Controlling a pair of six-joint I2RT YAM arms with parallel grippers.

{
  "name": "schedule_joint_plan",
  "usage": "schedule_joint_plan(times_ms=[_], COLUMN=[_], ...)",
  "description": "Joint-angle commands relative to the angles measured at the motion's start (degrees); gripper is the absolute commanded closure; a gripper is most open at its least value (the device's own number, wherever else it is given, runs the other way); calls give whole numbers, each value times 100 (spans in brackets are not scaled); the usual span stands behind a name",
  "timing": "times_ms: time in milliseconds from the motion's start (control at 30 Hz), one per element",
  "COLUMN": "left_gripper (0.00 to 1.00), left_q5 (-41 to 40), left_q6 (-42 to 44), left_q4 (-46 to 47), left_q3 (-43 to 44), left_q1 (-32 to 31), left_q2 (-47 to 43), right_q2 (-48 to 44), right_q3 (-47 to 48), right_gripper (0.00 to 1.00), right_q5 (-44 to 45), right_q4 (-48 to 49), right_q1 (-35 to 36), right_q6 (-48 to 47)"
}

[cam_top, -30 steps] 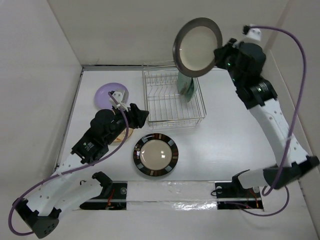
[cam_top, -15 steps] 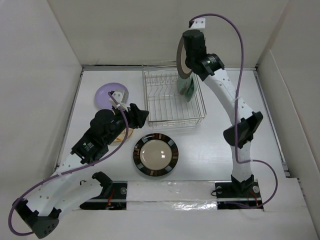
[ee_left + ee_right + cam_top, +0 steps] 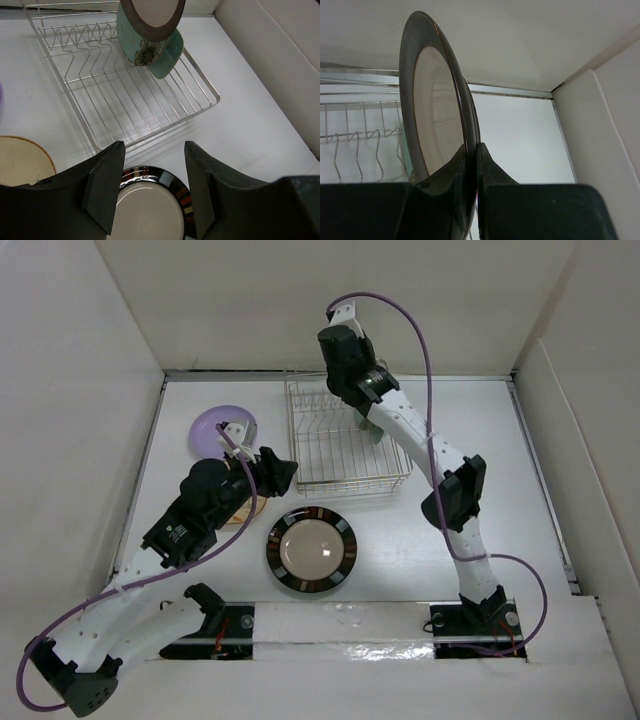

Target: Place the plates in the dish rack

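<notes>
Black band, cream centre: the black-rimmed plate (image 3: 310,551) lies flat on the table (image 3: 480,440), nearest the arm bases. Just above it, the left wrist camera has the left gripper (image 3: 152,167) hanging with its jaws about half apart and nothing between them. Under that arm the tan plate (image 3: 20,160) pokes out, a mere sliver from overhead but a broad curve up close. Further left and back sits the lavender plate (image 3: 215,425), flat on the table.

On to the rack (image 3: 330,455), silver wire, mostly bare. Two green plates (image 3: 160,55) stand at its far right end, one carrying a floral mark that only the left wrist view makes out. Above them is the grey-brown plate (image 3: 435,100), glossy dark rim, pale centre, held upright. The right gripper (image 3: 472,165) is clamped tight on its upper rim. The arm hides that plate overhead. Whether it touches the green pair, I can't tell.
</notes>
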Motion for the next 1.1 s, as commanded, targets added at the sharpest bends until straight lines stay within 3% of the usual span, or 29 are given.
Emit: schedule_joint_plan(times_ms=[0,300,733,833,1067], left_gripper=[52,52,52,52,52], left_q5=[59,147,94,103,111], left_q6=[27,18,18,18,9], left_q4=[217,252,244,252,252], left_q3=[3,-15,-15,-15,-15], left_q1=[-35,-35,-35,-35,-35], left_q2=[-51,-24,-42,-42,-33], right_q2=[-169,69,-107,-81,-37], right_q3=[442,188,-901,-1043,-666], right_gripper=[100,100,100,100,100], right_q5=[589,493,-527,-448,737], right_q4=[1097,1072,579,658,869], right_q1=[57,57,-102,-40,92], right_q6=[-369,-273,1546,1477,756])
